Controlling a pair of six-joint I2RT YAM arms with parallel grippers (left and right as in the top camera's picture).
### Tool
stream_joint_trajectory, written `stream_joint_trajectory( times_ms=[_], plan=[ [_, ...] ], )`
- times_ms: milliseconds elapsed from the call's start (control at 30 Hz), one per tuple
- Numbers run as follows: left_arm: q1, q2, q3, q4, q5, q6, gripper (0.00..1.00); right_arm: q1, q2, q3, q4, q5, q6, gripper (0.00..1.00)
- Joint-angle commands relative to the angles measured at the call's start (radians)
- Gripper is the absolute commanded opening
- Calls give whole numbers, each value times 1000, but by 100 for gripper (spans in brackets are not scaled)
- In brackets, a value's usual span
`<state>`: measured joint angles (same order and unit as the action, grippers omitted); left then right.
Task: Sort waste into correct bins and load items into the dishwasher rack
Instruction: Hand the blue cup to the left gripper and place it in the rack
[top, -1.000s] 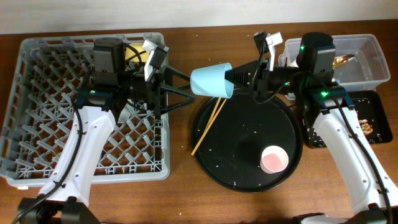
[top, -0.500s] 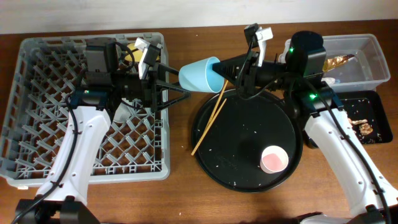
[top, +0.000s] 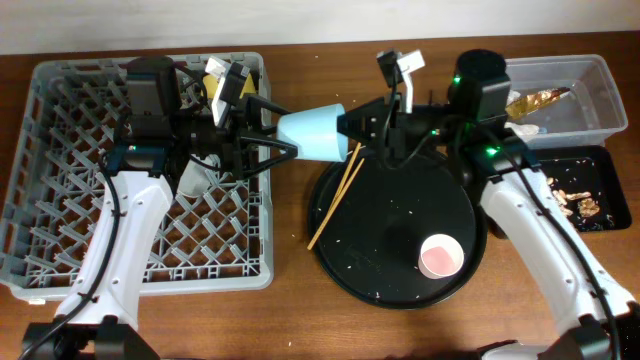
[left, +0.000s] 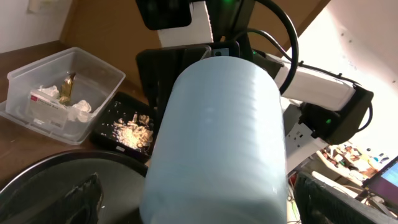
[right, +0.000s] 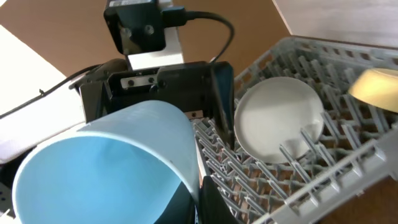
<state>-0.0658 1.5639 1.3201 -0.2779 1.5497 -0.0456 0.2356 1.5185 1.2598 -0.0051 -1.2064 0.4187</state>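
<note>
Overhead: the light blue cup (top: 312, 135) is held on its side in the air, between the dishwasher rack (top: 60, 230) and the round black tray (top: 400, 215). Its base is pointed left and its mouth right. The right tool (top: 348, 128) is clamped on the mouth end. The left tool (top: 284, 132) is seen with its fingers spread apart, one on either side of the cup's base; contact cannot be told. The pink cup (top: 441, 256) is stood upright on the round tray, front right. The chopsticks (top: 335, 203) are laid across the tray's left rim onto the worktop (top: 300, 40). The wrapper (top: 540, 98) is seen in the clear tub (top: 600, 110) at far right. Food scraps (top: 572, 190) are seen in the black tray (top: 612, 168) just in front of it.

Left wrist: the frame is filled by the cup's pale outer wall, with the right arm behind it. Napkins (left: 81, 111) and the wrapper are seen in the tub at left, with the scraps beside them.

Right wrist: the cup's open mouth is turned to the camera at lower left, with a dark finger at its rim. The plate (right: 277, 124) is stood on edge between the rack's pegs. The yellow bowl (right: 376, 87) is seen at the right edge.
</note>
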Motion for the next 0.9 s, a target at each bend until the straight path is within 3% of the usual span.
stream_joint_trajectory(
  times_ms=[0,233,267,300,400,433,467,600,667,733,800,833,867],
  plan=[
    [-18,-9,8,5,24,5,97,49,17,13,55,8,3,4],
    [-90,-8,8,17,23,6,89,59,26,13,58,40,2,4],
    [-90,-8,8,17,23,6,73,59,26,13,56,41,2,6],
    [-90,-8,8,17,23,6,61,59,26,13,54,40,2,18],
    [-90,-8,8,27,23,6,59,59,26,13,47,40,2,80],
    [-88,-8,8,39,23,5,59,53,26,13,46,40,2,93],
    [-69,-8,9,57,23,5,59,28,26,13,35,40,2,99],
    [77,-10,8,79,-50,5,48,-157,26,13,-126,66,-3,98],
    [97,-10,8,36,-326,6,48,-217,26,13,-318,173,-102,98],
    [68,-11,9,-139,-777,19,45,-209,26,13,-529,406,-153,98],
    [8,-11,9,-251,-1061,71,44,-197,26,13,-588,505,-161,98],
    [-66,-11,16,-323,-1343,74,44,-183,26,13,-621,574,-161,98],
    [-124,-10,47,-391,-1524,93,45,-174,26,13,-639,600,-161,98]
  ],
)
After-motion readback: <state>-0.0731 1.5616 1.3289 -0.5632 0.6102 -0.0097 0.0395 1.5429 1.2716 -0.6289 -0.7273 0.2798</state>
